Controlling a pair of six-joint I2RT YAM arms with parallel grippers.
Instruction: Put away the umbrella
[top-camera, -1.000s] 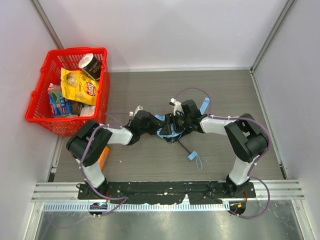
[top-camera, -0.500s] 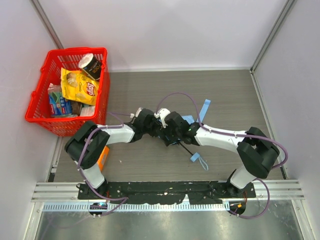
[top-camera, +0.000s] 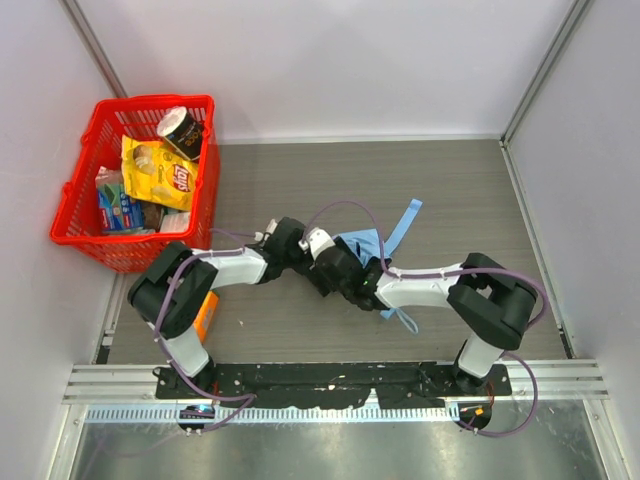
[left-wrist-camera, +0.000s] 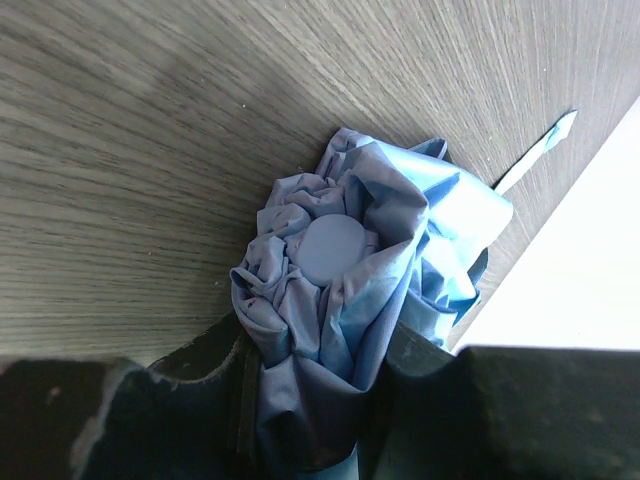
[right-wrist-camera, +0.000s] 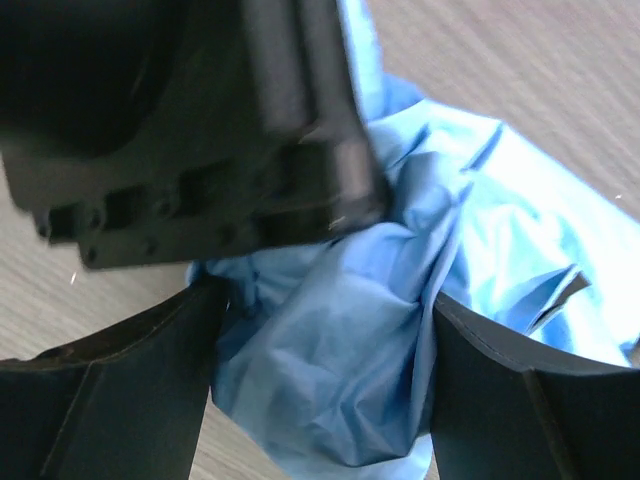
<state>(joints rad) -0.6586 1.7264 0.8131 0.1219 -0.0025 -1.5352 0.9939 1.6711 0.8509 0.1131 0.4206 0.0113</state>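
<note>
At the upper left of the top view stands a red basket (top-camera: 100, 250) holding snack packets, well apart from the work. Below it an orange item (top-camera: 207, 312) lies partly under the left arm. At frame centre the left gripper (top-camera: 290, 243) has its jaws clenched on the umbrella (top-camera: 365, 243). The left wrist view shows bunched sky-blue cloth pinched between them, with a round cap facing the lens. The umbrella rests on the table (top-camera: 470, 190) at centre, collapsed but loose and not yet bundled; its shaft is hidden. Just right of the left gripper, the right gripper (right-wrist-camera: 320, 380) straddles the same cloth with its jaws spread wide, released rather than clamped. Cloth fills most of the gap. Further right, a flat blue strap (top-camera: 405, 215) trails toward the upper right, and a blue loop (top-camera: 400, 318) shows below the right forearm. The step in hand appears to be gathering the canopy into a tight roll. Use the left grip as a fixed anchor. Close the right jaws only on cloth, clear of the left gripper's black body, which sits very near in the right wrist view. Take in the loose folds evenly, and leave the strap free for fastening.
</note>
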